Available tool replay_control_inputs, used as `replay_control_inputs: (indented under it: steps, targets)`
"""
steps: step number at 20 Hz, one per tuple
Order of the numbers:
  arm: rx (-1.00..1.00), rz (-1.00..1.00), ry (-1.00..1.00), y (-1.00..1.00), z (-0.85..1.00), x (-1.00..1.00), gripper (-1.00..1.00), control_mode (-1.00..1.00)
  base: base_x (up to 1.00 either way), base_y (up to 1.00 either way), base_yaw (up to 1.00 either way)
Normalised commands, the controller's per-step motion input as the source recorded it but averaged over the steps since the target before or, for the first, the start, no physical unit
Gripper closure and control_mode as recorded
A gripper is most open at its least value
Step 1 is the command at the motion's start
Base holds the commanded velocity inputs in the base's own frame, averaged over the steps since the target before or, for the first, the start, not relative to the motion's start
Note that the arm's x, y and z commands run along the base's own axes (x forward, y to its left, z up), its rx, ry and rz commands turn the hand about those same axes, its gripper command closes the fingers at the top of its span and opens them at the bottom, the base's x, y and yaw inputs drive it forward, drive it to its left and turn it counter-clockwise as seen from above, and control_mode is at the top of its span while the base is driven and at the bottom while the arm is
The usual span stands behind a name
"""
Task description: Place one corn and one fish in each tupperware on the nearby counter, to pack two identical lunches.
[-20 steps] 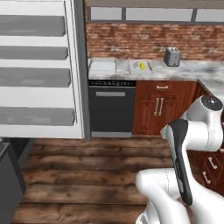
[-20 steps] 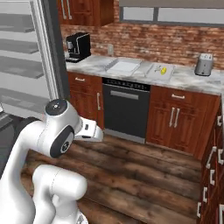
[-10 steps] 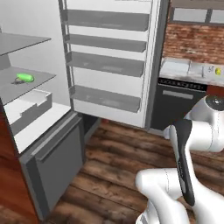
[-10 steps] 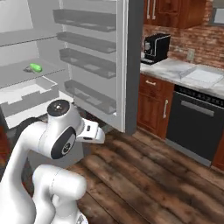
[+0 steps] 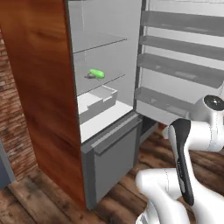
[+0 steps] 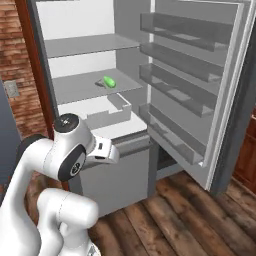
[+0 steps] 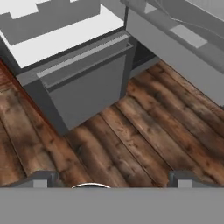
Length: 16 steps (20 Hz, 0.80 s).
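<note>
A bright green corn cob (image 5: 96, 74) lies on a middle shelf of the open fridge, also seen as the green cob (image 6: 109, 81) in the right base view. A small dark-grey shape, possibly a fish (image 6: 100, 84), lies right beside it on its left. The yellow corn, the tupperware trays and the counter are out of view. My gripper (image 7: 111, 180) is open, its fingertips (image 7: 42, 179) wide apart with nothing between them. It hangs low over the wooden floor in front of the fridge's bottom drawer (image 7: 87, 85), well below the cob's shelf.
The fridge door (image 6: 200, 85) stands swung open to the right, with several racks. A pale bin (image 5: 97, 99) sits on the shelf under the cob. A reddish wood panel (image 5: 41, 87) flanks the fridge on the left, brick wall (image 5: 11, 131) beyond. Plank floor (image 6: 190, 220) lies in front.
The whole picture has swung left: the base has turned from the counter and dishwasher to face the open fridge. The arm keeps the same folded pose.
</note>
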Motion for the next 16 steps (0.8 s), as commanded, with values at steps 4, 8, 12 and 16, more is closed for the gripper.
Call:
replay_control_inputs:
  steps: [4, 8, 12, 16]
  targets:
    - [0.0, 0.0, 0.0, 0.0, 0.0, 0.0, -1.0, 1.0, 0.64, 0.03, 0.41]
    - [0.0, 0.0, 0.0, 0.0, 0.0, 0.0, -1.0, 1.0, 0.26, -0.33, 0.22]
    - [0.0, 0.0, 0.0, 0.0, 0.0, 0.0, -1.0, 1.0, 0.25, -0.4, 0.18]
    - [0.0, 0.0, 0.0, 0.0, 0.0, 0.0, -1.0, 1.0, 0.4, -0.32, 0.19]
